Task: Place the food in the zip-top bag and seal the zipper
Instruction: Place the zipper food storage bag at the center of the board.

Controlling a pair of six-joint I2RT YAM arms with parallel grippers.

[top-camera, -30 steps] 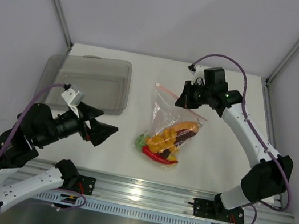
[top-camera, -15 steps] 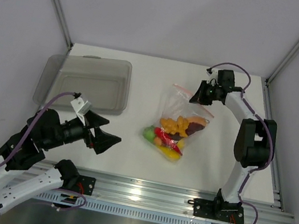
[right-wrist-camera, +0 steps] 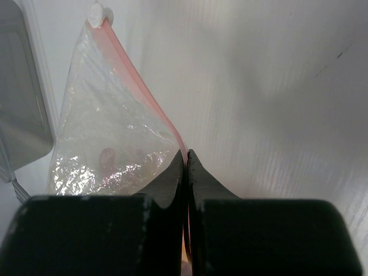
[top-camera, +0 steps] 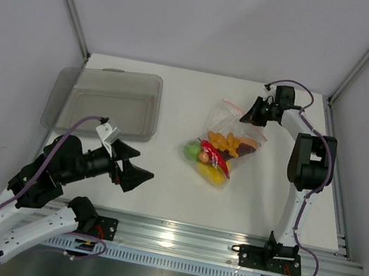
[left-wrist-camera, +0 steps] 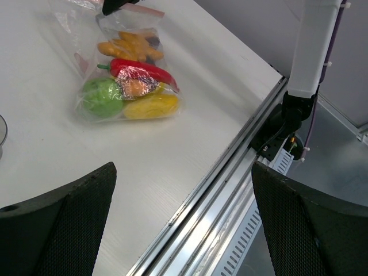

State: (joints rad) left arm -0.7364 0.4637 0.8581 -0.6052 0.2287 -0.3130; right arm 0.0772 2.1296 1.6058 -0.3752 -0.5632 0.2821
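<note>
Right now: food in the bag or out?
In. The food lies bunched inside the clear zip-top bag, plastic crinkled over it; no piece shows loose on the table.

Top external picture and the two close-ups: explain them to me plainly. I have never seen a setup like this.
A robot's left arm and right arm are bolted at the near edge of a white table. The wide picture looks down from above and behind them; each close-up comes from a camera on one wrist. On the table lie a grey tray and a clear zip-top bag with toy food inside. The right gripper is shut on the bag's pink zipper. The left gripper hangs open, holding nothing.
</note>
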